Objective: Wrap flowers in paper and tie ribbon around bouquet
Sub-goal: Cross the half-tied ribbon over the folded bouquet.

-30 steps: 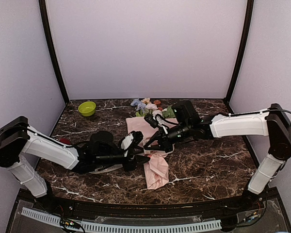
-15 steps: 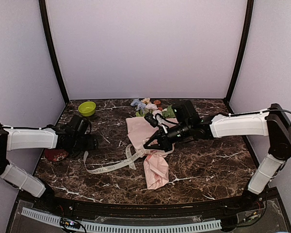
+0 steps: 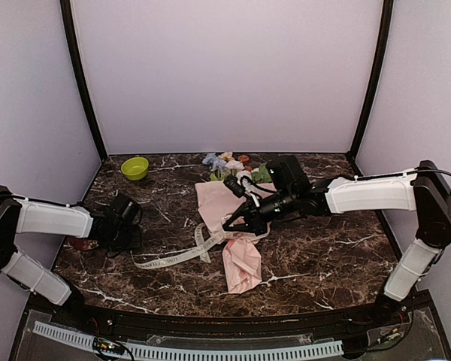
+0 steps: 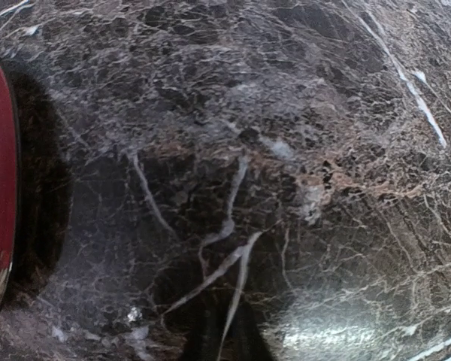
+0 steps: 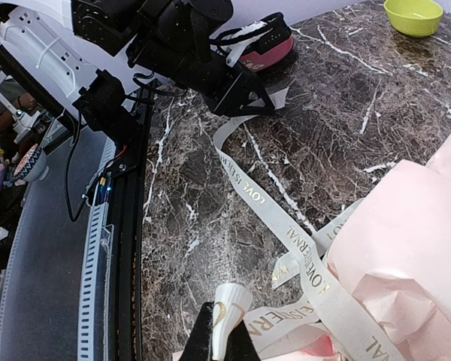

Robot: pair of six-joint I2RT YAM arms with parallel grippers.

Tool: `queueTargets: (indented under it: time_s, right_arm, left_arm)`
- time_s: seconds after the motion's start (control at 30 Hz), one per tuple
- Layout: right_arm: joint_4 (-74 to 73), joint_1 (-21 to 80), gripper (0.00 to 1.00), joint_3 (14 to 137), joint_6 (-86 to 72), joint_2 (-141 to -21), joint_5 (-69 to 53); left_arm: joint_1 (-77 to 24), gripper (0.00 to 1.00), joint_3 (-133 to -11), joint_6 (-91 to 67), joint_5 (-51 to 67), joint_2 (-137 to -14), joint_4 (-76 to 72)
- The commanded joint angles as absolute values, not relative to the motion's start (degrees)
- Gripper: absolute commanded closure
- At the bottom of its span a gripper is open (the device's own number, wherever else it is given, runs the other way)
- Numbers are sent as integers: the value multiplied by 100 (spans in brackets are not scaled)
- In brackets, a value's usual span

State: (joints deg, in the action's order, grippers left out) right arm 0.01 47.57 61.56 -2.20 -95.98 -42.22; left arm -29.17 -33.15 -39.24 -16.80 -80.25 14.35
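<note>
Your marble table (image 3: 323, 256) carries the bouquet (image 3: 240, 263) at its centre, blooms toward the far edge; the ribbon (image 3: 169, 259) trails leftward from it; your right gripper (image 3: 233, 224) is pinched closed on that ribbon beside the paper; your left gripper (image 3: 126, 233) hangs near the ribbon's loose end, and you cannot tell how wide its jaws stand.

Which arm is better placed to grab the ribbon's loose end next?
Left. The left gripper sits right beside the ribbon's free end, while the right gripper is shut on the ribbon at the bouquet and busy anchoring it.
</note>
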Motion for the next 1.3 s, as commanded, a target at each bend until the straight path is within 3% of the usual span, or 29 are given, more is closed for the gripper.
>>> queueTargets:
  time_s: [0.0, 0.13, 0.23, 0.4, 0.9, 1.27]
  right_arm:
    - [20, 4724, 100, 6199, -187, -9483, -4215]
    - [1, 4721, 100, 6254, -249, -9518, -4151]
    - [14, 4704, 100, 6298, -312, -9564, -3984]
    - [1, 4549, 100, 6524, -487, -9749, -3940]
    - [-625, 4055, 100, 7276, -337, -10060, -4082]
    - [-1430, 3974, 100, 7483, 288, -9974, -4112]
  left_arm:
    - [-2901, 100, -3216, -3874, -911, -8118, 1292]
    - [-3213, 100, -3395, -3525, -856, -7268, 940]
    - [-4133, 100, -3571, -2562, -1067, -6378, 237]
    - [-5323, 100, -3998, -939, 91, -5731, -1298]
    - [-6857, 100, -7838, 355, 3046, -9449, -2175]
    - [-7376, 100, -9799, 270, 3483, -11673, -2834]
